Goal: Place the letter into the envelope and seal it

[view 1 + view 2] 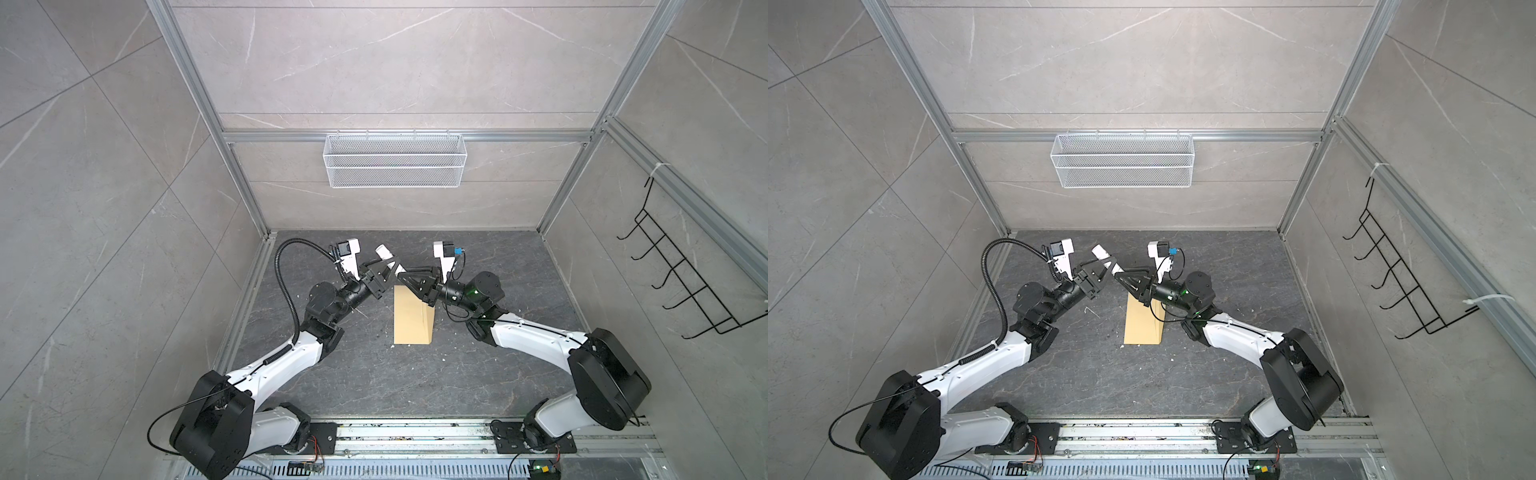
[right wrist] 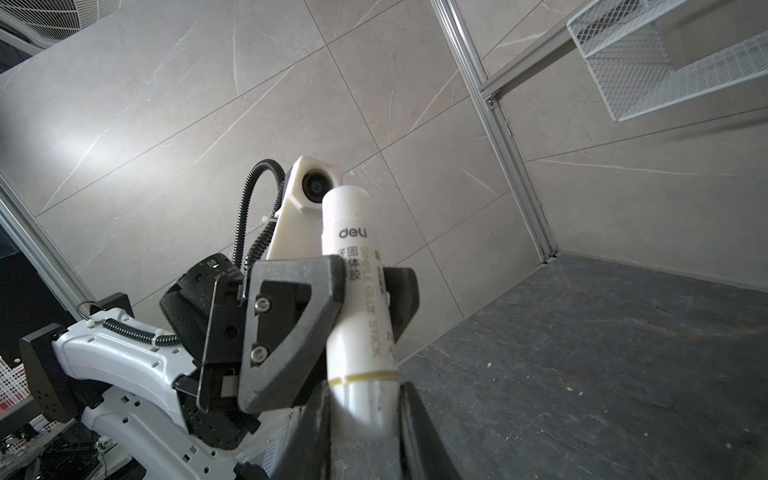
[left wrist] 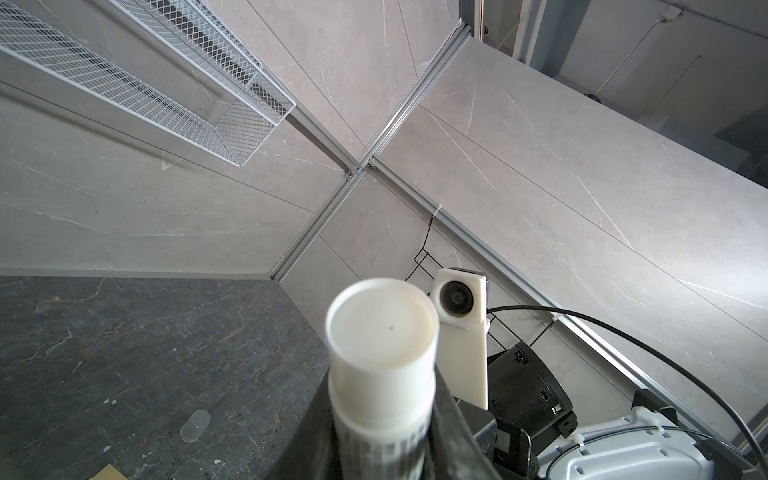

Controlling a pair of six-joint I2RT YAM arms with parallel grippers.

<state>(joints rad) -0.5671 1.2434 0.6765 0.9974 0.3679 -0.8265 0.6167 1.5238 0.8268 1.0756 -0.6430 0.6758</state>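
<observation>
A white glue stick is held slanted above the dark table, between both arms. My left gripper is shut on its middle; in the left wrist view the stick's flat white end pokes out past the fingers. My right gripper is shut on the stick's lower end, just below a yellow band. The plain yellow-tan envelope lies flat on the table under the two grippers, also in a top view. The letter shows in no view.
A small clear cap-like piece lies on the table near the envelope's corner. A white wire basket hangs on the back wall. A black hook rack hangs on the right wall. Aluminium frame posts edge the table.
</observation>
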